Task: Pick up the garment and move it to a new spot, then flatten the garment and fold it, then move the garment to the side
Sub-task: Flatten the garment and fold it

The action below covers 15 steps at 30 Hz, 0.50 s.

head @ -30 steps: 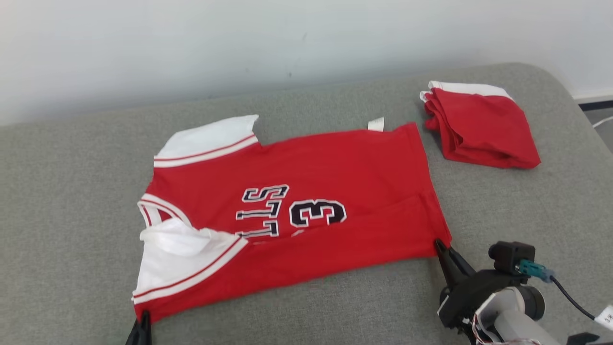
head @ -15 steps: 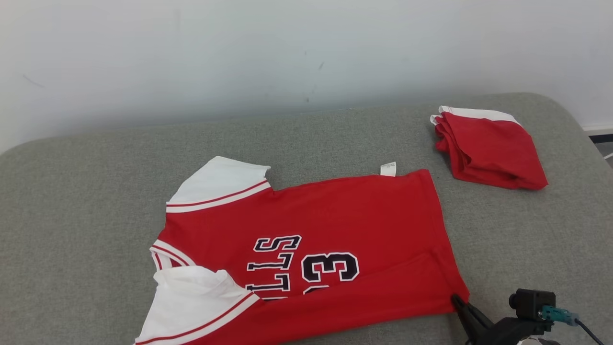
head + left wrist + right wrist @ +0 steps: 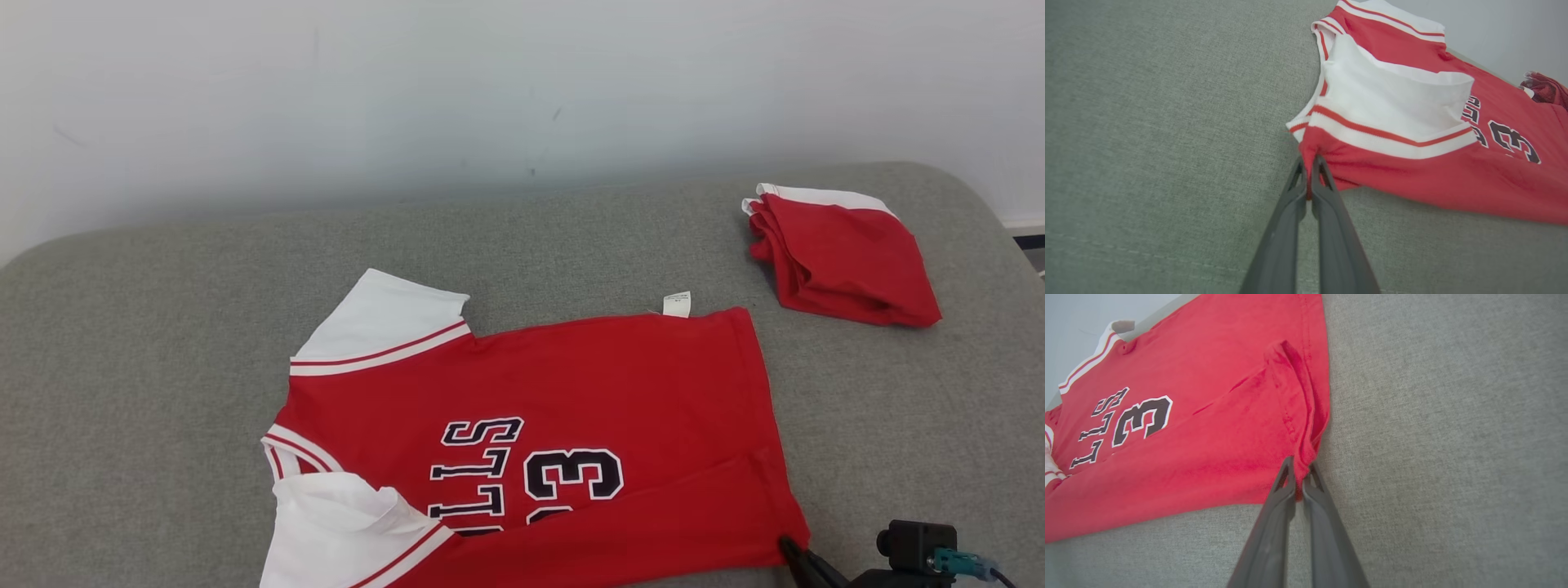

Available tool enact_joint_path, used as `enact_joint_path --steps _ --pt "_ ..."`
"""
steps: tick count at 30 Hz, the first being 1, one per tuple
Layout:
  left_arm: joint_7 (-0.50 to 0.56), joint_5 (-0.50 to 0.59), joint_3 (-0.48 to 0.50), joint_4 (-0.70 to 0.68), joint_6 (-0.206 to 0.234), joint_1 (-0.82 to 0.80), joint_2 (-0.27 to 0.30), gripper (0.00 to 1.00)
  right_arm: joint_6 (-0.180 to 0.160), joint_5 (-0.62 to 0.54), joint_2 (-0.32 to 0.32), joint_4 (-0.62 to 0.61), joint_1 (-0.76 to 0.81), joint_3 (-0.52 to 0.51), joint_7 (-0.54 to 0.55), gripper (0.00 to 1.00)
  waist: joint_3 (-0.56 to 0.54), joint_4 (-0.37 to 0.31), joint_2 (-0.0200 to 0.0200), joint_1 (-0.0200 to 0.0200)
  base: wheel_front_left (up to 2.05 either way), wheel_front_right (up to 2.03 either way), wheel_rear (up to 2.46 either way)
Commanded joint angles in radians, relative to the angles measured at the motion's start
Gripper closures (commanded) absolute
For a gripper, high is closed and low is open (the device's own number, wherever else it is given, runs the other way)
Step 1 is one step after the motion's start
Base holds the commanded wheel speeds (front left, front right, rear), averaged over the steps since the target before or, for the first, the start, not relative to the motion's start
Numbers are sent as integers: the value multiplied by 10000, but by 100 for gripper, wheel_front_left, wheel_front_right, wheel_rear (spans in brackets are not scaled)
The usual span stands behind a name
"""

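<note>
Here we are: the red jersey [image 3: 571,392] lies spread across the middle of the grey fabric-covered worktop [image 3: 147,343], collar end to the left, hem to the right, its near edge running off the bottom of the head view. The dark lettering and a big "3" face up. One white sleeve [image 3: 380,322] lies flat on the far side, and the other is folded in over the chest at the near left.

In the left wrist view, the left end effector [image 3: 1309,161] is clenched tight on the jersey's near left corner, just under the white sleeve band, a pinch of red cloth between its fingers.

On the other side, the right end effector [image 3: 1299,465] is clamped on the near right hem corner, the fabric bunching into a ridge above the fingertips.

Over at the far right lies a second folded red garment [image 3: 849,261], well apart from the jersey. A small white label [image 3: 676,303] pokes out along the jersey's far edge.
</note>
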Motion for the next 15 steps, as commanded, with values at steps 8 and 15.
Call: enact_joint_path --steps 8,15 --pt "-243 -124 -38 -114 47 -118 35 0 -8 -739 302 -650 251 -601 -327 0 117 -64 0 0 0 0 0" --pt "-656 154 183 -1045 131 -298 71 0 -8 -1162 443 -1367 166 -860 -1050 0 116 -75 0 0 0 0 0"
